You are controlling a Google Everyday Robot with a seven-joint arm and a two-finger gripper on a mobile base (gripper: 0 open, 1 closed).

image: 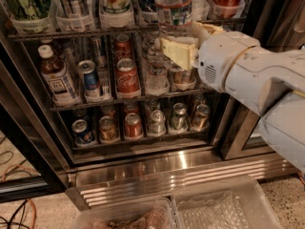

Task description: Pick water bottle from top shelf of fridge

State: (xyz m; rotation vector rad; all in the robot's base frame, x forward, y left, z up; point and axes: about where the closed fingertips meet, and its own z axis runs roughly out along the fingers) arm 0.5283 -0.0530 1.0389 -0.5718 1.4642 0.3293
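Fingers (175, 51) spread and empty, your gripper (185, 39) sits just below the water bottle (174, 6) on the top shelf (71, 32), probably lined up so you can rise around it.

Water bottle (174, 6): upper part cut off by the top edge. Gripper (190, 41), just below it at the top shelf (71, 33), hides part of the can (183, 78) behind.

Bottle (114, 1) on the top shelf (95, 32): "7UP" logo on white-and-green label. Red can (126, 75), shelf below: white script, too blurred to read. Gripper (186, 39), jaws apart, sits just below the water bottle (174, 6).
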